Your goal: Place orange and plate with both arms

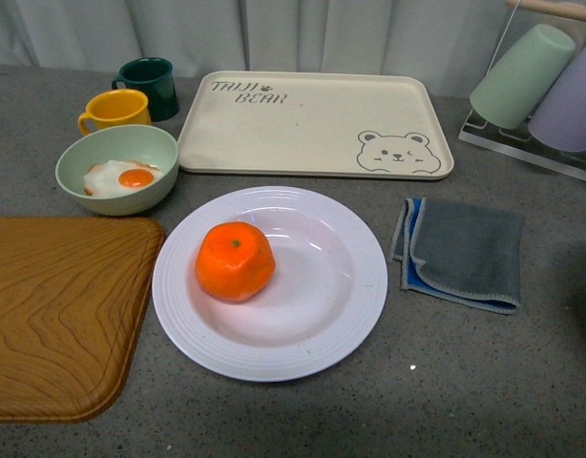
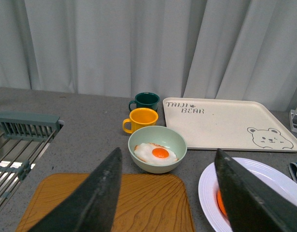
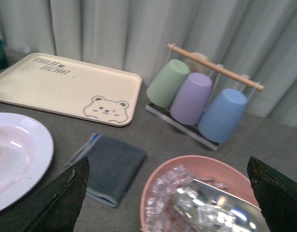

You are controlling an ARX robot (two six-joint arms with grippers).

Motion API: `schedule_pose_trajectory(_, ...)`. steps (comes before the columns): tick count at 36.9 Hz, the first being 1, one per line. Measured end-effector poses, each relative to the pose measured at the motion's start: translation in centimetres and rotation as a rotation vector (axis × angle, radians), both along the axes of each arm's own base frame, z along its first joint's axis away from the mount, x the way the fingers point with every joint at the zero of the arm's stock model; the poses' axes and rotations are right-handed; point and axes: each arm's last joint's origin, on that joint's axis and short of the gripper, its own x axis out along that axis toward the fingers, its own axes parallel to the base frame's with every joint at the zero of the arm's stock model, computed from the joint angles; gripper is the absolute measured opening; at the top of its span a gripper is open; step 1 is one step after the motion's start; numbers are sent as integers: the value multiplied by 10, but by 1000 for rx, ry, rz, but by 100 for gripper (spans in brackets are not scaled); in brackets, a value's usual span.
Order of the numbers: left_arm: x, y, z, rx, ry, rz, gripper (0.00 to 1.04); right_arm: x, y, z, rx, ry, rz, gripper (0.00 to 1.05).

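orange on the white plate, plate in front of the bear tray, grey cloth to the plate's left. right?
One thing is off. The orange does sit on the plate, and the plate lies in front of the bear tray, but the grey cloth is to the plate's right, not its left. The front view shows it.

Glossy white plate [image 1: 274, 353]; dimpled matt orange [image 1: 235, 260]; wood-grain board [image 1: 54, 305]; soft grey cloth [image 1: 465, 250]; speckled matt worktop [image 1: 484, 382].
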Motion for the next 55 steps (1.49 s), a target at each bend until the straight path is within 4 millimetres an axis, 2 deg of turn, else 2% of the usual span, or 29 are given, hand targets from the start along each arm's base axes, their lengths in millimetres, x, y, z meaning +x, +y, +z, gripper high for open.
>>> schedule_pose_trajectory(5,0,0,0,0,0,0,78,32,18,2,142,148,102,95)
schedule_pose_trajectory(10,0,0,0,0,0,0,99,70,36,-15,363,436,181,95)
schedule_pose_trajectory(14,0,0,0,2,0,0,98,101,47,-41,586,660,203,95)
schedule_pose_trajectory(22,0,0,0,2,0,0,98,130,57,-73,821,887,209,95)
schedule_pose_trajectory(38,0,0,0,2,0,0,98,163,85,-110,991,1097,195,95)
schedule_pose_trajectory(43,0,0,0,2,0,0,98,178,97,-119,1043,1155,145,95)
schedule_pose_trajectory(47,0,0,0,2,0,0,98,189,106,-126,1019,1211,79,94)
schedule_pose_trajectory(55,0,0,0,2,0,0,98,211,119,-136,938,1309,-15,58)
